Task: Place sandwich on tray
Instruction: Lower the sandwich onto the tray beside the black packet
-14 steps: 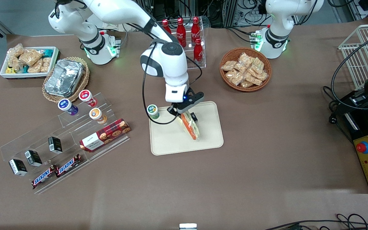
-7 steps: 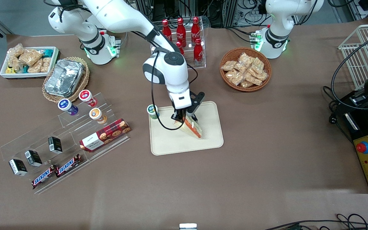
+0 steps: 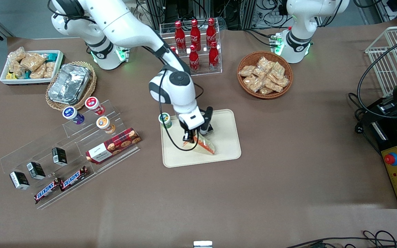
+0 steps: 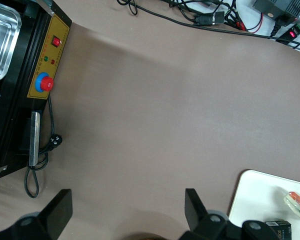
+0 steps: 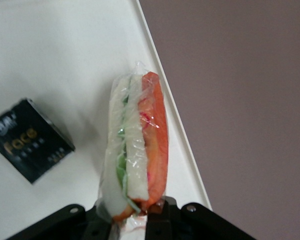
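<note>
The sandwich (image 3: 204, 145), a clear-wrapped wedge with pale bread and orange and green filling, is over the cream-beige tray (image 3: 224, 153), with its free tip low, close to the tray's surface. My right gripper (image 3: 189, 138) is shut on the sandwich's end nearer the working arm's end of the table. In the right wrist view the sandwich (image 5: 137, 150) sticks out from between the fingers of the gripper (image 5: 131, 219), above the tray (image 5: 65, 55) and near its rim. The parked arm's wrist view also shows the sandwich (image 4: 298, 202) on the tray (image 4: 257, 200).
A small black box (image 5: 31, 140) lies on the tray beside the sandwich. A green-lidded cup (image 3: 164, 119) stands at the tray's corner. A rack of cola bottles (image 3: 195, 44) and a basket of snack packets (image 3: 265, 74) are farther from the camera. A clear stand with snacks (image 3: 81, 144) lies toward the working arm's end.
The gripper has come down and turned, carrying the sandwich nearer the camera and lower over the tray. The sandwich now lies flatter, with its tip close to the tray.
</note>
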You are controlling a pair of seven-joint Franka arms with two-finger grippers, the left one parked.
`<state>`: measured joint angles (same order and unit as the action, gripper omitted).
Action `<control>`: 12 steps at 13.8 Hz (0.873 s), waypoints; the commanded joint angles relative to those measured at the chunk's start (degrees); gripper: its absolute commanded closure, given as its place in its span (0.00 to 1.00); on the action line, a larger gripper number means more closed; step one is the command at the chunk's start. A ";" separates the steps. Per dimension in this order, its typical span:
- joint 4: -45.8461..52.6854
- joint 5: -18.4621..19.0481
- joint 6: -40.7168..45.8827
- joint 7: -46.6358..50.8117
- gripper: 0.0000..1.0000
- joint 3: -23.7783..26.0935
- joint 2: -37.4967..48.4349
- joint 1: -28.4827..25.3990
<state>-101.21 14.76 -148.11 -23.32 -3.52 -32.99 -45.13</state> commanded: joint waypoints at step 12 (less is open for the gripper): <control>1.54 -5.27 -7.99 -21.76 1.00 1.15 -4.19 3.20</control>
<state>-101.20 10.99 -155.14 -42.95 -3.29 -36.22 -42.90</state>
